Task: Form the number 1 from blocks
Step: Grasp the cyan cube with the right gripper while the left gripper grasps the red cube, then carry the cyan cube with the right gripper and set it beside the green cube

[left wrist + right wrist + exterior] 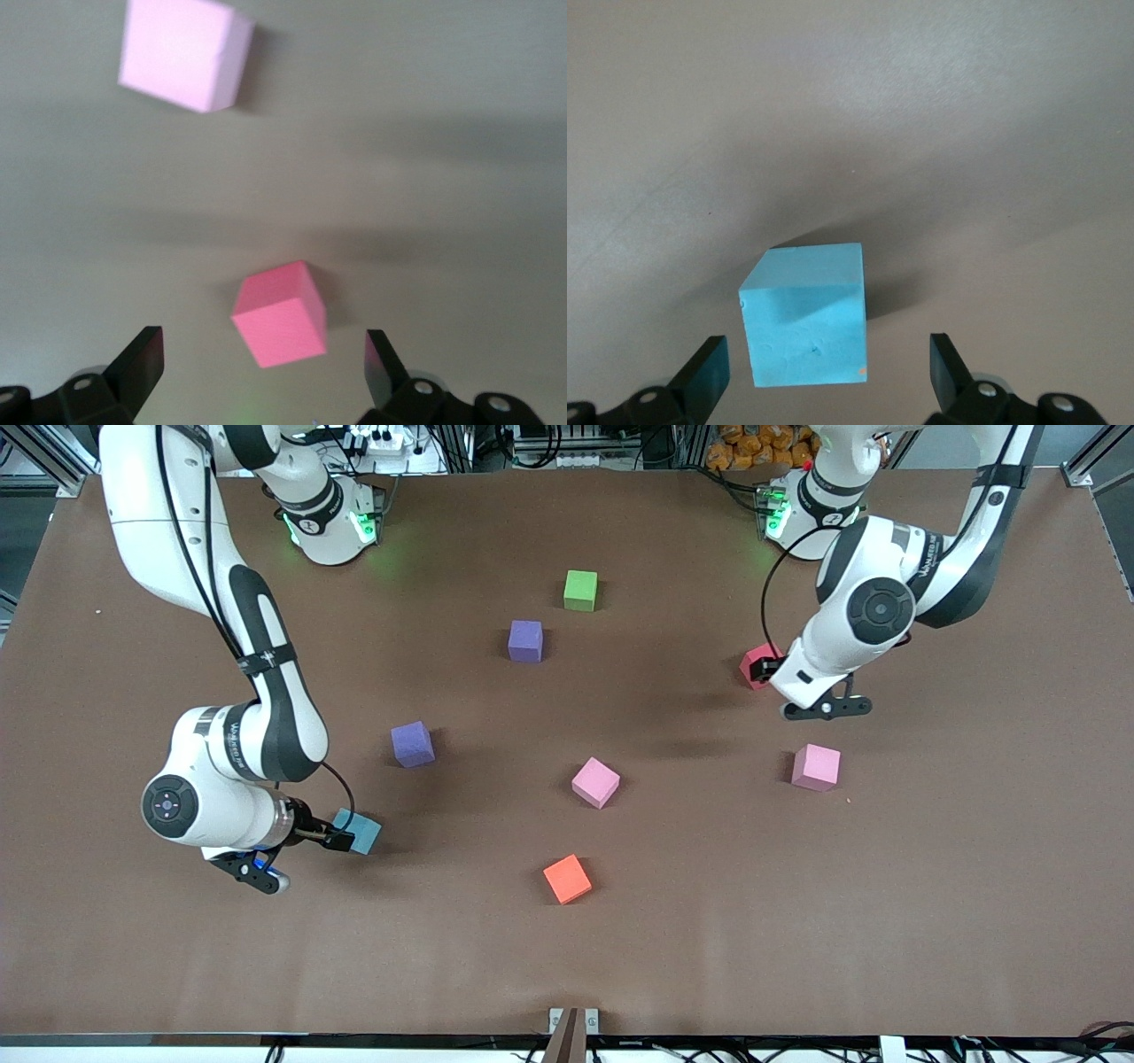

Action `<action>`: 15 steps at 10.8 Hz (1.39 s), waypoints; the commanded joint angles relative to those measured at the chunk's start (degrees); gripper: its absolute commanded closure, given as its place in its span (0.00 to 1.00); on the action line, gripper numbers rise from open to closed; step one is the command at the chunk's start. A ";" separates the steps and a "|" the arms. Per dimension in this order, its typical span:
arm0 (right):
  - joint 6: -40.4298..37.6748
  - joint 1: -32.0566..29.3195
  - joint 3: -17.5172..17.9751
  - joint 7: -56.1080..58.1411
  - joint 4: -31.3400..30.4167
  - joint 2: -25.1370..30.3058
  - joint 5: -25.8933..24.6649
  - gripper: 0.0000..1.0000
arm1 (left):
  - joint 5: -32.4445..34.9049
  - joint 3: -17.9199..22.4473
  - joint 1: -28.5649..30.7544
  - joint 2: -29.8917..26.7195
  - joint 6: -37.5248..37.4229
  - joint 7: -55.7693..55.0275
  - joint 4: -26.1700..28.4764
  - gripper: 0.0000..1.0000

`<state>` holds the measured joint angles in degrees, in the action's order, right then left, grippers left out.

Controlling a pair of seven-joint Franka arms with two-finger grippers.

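Eight blocks lie scattered on the brown table. My right gripper (334,838) (828,359) is open and hangs above the light blue block (359,832) (803,314), apart from it. My left gripper (769,668) (264,354) is open too, high above the red block (754,666) (281,314) without touching it. The green block (580,591) and a purple block (525,640) sit nearest the arms' bases. A second purple block (413,744), two pink blocks (595,782) (816,767) (182,53) and the orange block (567,879) lie nearer the front camera.
The brown table (930,886) ends in an edge with a small bracket (572,1020) closest to the front camera. Both arms' bases (332,522) (802,514) stand along the edge farthest from it.
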<state>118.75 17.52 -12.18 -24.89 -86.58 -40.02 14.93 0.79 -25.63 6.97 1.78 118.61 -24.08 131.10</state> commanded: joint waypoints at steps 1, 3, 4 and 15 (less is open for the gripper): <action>0.60 2.08 -1.88 -0.25 1.33 -1.99 1.86 0.00 | -1.66 -2.92 5.58 -5.64 4.26 -0.96 8.01 0.00; 1.74 2.43 -1.88 -0.25 1.33 -2.95 1.86 0.00 | -7.36 -6.87 8.66 -7.22 7.85 -3.05 11.53 0.00; 2.10 2.52 -1.88 -0.25 1.33 -3.22 1.86 0.00 | -7.65 -8.89 8.76 -7.14 9.78 -7.25 12.76 0.00; 2.98 4.71 -1.97 0.37 0.63 -3.41 1.86 0.57 | -8.53 -11.02 9.38 0.75 26.49 -11.51 20.42 0.00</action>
<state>122.34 20.83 -13.24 -24.88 -85.82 -44.85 15.58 -6.04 -35.95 15.94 0.43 142.69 -35.37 151.10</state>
